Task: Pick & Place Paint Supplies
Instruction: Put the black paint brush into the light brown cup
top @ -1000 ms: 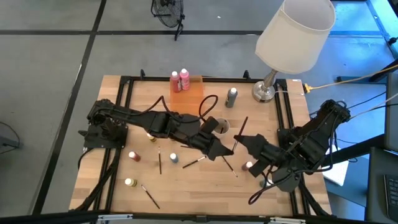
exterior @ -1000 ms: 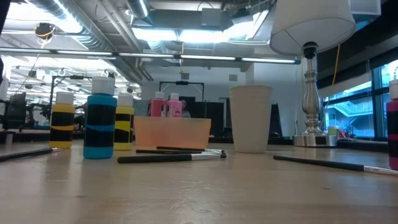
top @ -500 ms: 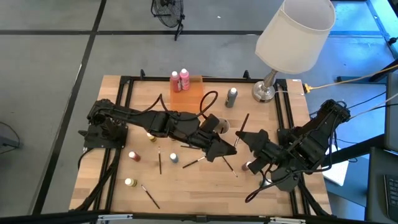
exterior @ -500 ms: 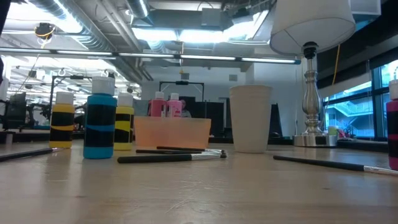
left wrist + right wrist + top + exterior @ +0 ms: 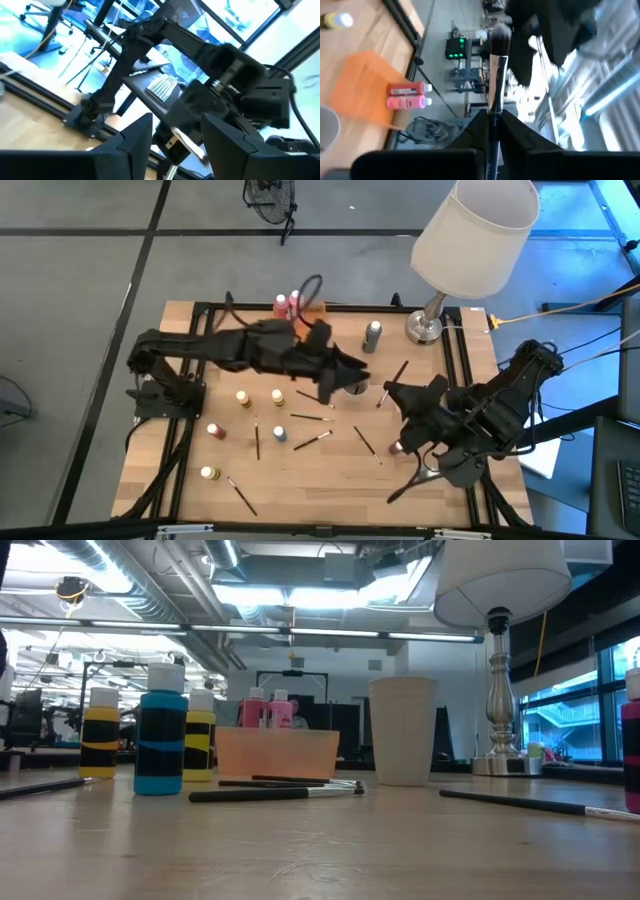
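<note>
A paintbrush (image 5: 495,75) is clamped in the shut right end effector (image 5: 492,122) — bristles ahead. Left end effector (image 5: 172,127) is parted, empty — the right arm ahead of it.

- Left arm (image 5: 270,355): motion-blurred in the high view; it covers part of the orange tray (image 5: 305,315) and most of the white cup (image 5: 352,386).
- Left gripper (image 5: 172,137): only 2 finger stubs show in the left wrist view, cut by the bottom edge.
- Brush (image 5: 495,75): handle hidden between the right gripper's (image 5: 491,120) fingers, lower end cut by the frame.
- Lamp (image 5: 500,600): shade cut by the low view's top edge.
- Red bottle (image 5: 632,740): cut by the right edge.
</note>
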Controlling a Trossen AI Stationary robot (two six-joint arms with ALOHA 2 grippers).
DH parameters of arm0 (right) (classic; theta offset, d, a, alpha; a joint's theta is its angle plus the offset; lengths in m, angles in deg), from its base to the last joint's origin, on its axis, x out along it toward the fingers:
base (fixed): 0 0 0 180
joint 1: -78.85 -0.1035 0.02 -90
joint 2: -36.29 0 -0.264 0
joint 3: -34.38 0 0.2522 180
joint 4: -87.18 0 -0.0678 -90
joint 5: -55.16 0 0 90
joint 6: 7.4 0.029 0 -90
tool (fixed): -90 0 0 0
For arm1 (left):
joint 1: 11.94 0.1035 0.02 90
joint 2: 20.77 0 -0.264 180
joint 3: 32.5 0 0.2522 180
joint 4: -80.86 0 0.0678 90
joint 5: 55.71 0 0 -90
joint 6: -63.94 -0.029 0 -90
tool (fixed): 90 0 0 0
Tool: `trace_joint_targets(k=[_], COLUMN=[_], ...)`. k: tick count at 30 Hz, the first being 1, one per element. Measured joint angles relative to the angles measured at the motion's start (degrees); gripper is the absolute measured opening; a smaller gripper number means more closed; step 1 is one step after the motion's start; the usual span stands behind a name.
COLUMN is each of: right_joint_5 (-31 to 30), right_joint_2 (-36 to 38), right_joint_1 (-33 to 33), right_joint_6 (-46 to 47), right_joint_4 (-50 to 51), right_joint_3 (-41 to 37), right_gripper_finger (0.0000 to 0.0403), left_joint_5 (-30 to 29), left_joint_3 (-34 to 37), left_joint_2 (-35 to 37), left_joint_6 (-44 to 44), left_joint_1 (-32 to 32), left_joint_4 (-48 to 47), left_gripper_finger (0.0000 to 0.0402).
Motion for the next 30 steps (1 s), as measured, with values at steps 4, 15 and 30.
trace_joint_targets(k=[4,15,30], right_joint_5=[-0.7,13.2,55.4], right_joint_2=[0.5,4.9,9.3], right_joint_1=[-0.1,-0.6,12.2], right_joint_6=[6.8,33.0,28.1], right_joint_4=[-3.8,-7.4,-41.4], right_joint_3=[0.1,8.8,11.0], right_gripper_finger=[0.0027,0.0027,0.0026], left_joint_5=[-0.5,-10.8,-14.7], left_joint_3=[0.0,0.0,0.0], left_joint_2=[3.7,12.1,16.4], left_joint_6=[-4.3,-14.7,-14.7], left_joint_1=[2.2,1.2,-11.9], left_joint_4=[-5.1,-23.2,-30.6], left_gripper_finger=[0.0161,0.0161,0.0161])
